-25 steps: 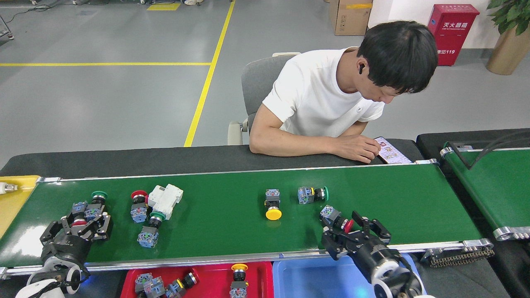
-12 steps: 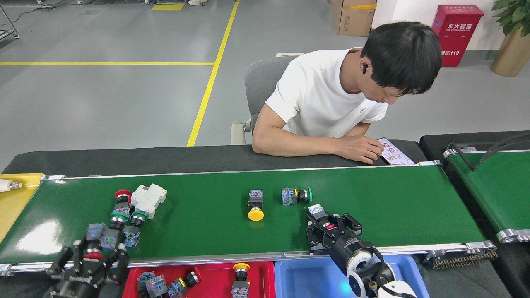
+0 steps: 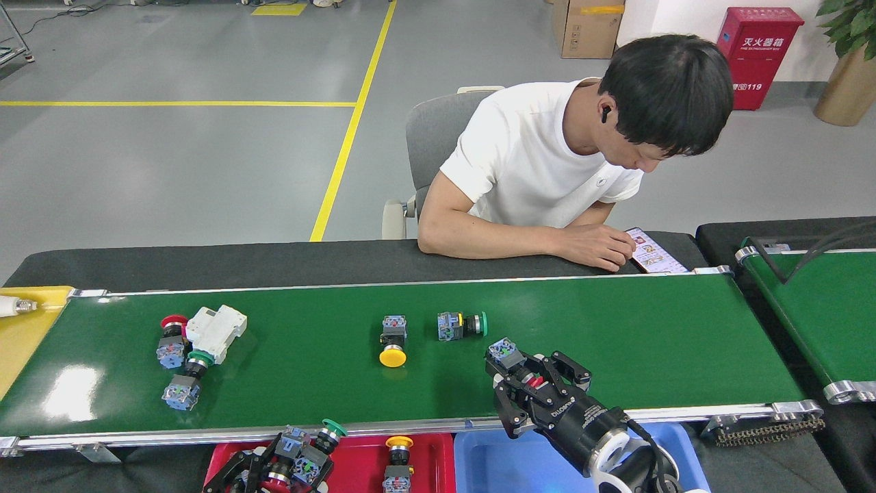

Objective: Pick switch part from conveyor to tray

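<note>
1. While the right claw (image 3: 523, 376) grips a red-capped switch part (image 3: 510, 357) on the conveyor (image 3: 616, 342), its fingers are closed round the part's body, and the blue contact block sticks out past the fingertips on the far side.
2. Just beyond that claw, toward the far rail, lies a green-capped switch (image 3: 462, 324); to its left lies a yellow-capped switch (image 3: 393, 340).
3. Over the tray (image 3: 356, 465), which sits below the belt's near rail and left of the right claw, the left claw (image 3: 277, 469) holds a green-capped part (image 3: 311, 448) with blue blocks, fingers shut about it.
4. Right of the left claw, inside the same red bin, stands a yellow-capped piece (image 3: 397, 459).
5. Far up-left of the left claw, on the belt, a white breaker (image 3: 216, 333) lies with a red-capped switch (image 3: 171, 342) and another green-capped one (image 3: 186, 380) touching or just beside it.
6. Under the right arm sits a blue bin (image 3: 506, 465).
7. Beyond the belt a person (image 3: 547, 157) sits with one hand on a phone (image 3: 653, 252).
</note>
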Controlling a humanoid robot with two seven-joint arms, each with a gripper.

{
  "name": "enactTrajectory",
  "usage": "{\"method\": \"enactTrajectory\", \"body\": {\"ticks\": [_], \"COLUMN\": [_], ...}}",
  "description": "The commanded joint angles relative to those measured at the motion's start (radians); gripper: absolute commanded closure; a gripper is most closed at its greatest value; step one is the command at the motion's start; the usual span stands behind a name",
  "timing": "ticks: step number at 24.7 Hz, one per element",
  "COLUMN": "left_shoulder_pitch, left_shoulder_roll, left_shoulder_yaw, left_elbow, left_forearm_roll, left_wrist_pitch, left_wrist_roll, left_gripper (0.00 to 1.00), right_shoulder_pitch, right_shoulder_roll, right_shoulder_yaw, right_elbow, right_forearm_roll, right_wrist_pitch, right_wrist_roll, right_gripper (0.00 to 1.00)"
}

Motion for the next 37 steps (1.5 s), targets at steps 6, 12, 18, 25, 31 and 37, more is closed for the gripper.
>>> {"method": "enactTrajectory", "body": {"ticks": [6, 12, 18, 25, 31, 37], "left_shoulder_pitch": [0.031, 0.105, 0.116, 0.117, -0.018, -0.171], "left_shoulder_roll": [-0.018, -0.041, -0.073, -0.077, -0.082, -0.073], "left_shoulder_yaw": [0.15, 0.365, 0.451, 0.439, 0.364, 0.252], "left_elbow": [-0.016, -0.008, 0.01, 0.001, 0.019, 0.114], "left_forearm_roll": [0.094, 0.337, 0.381, 0.371, 0.237, 0.196], "left_wrist_pitch": [-0.003, 0.005, 0.003, 0.008, 0.009, 0.011], "left_wrist_roll": [0.034, 0.005, -0.044, -0.045, -0.058, -0.114], "left_gripper": [0.0, 0.0, 0.0, 0.0, 0.0, 0.0], "right_shoulder_pitch": [0.055, 0.049, 0.04, 0.026, 0.124, 0.275], "right_shoulder_roll": [0.036, 0.111, 0.114, 0.048, -0.009, -0.007], "right_shoulder_yaw": [0.107, 0.184, 0.121, -0.253, -0.496, -0.506], "right_elbow": [-0.043, -0.034, -0.034, -0.044, -0.043, -0.046], "right_forearm_roll": [0.009, 0.029, 0.027, 0.029, 0.03, 0.101], "right_wrist_pitch": [-0.214, -0.202, -0.167, 0.046, 0.057, 0.057], "right_wrist_roll": [0.021, 0.022, 0.021, 0.017, -0.159, -0.371], "right_gripper": [0.66, 0.03, 0.03, 0.04, 0.05, 0.05]}}
